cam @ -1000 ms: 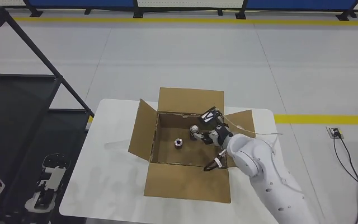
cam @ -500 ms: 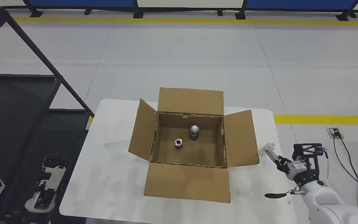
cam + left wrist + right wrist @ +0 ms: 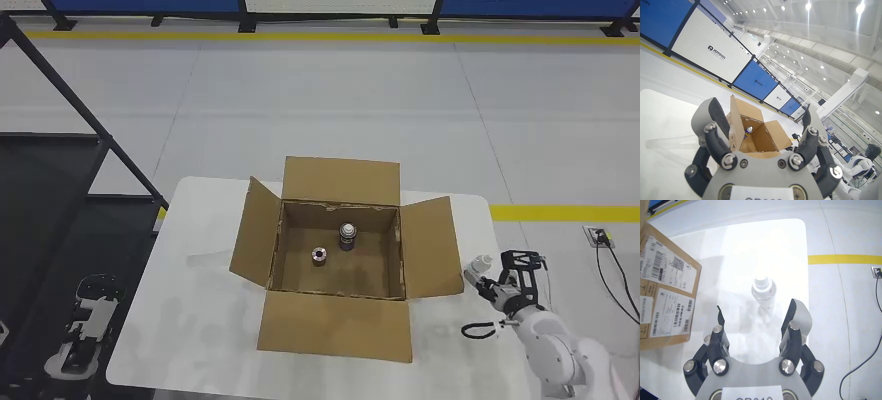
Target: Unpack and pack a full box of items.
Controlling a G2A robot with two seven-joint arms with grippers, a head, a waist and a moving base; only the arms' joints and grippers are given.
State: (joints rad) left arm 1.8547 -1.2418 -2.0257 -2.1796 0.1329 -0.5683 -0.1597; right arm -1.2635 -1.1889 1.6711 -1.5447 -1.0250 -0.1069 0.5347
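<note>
An open cardboard box (image 3: 341,180) stands in the middle of the white table (image 3: 200,300). Inside it are an upright spray can (image 3: 346,236) and a small round can (image 3: 319,255). A clear bottle with a white cap (image 3: 479,264) stands on the table right of the box, close to the table's right edge. My right gripper (image 3: 755,306) is open just short of the bottle (image 3: 763,292), not touching it. My left gripper (image 3: 761,108) is open and empty, off to the side of the box (image 3: 761,136), with the spray can (image 3: 748,131) showing inside.
The box's right side wall, covered in labels, stands upright beside my right gripper (image 3: 493,286). The table's rounded corner (image 3: 800,222) is just beyond the bottle. A black metal frame (image 3: 110,150) stands left of the table.
My right arm came out of the box and swung to the table's right edge. The clear bottle now stands there on the table, free of the open fingers.
</note>
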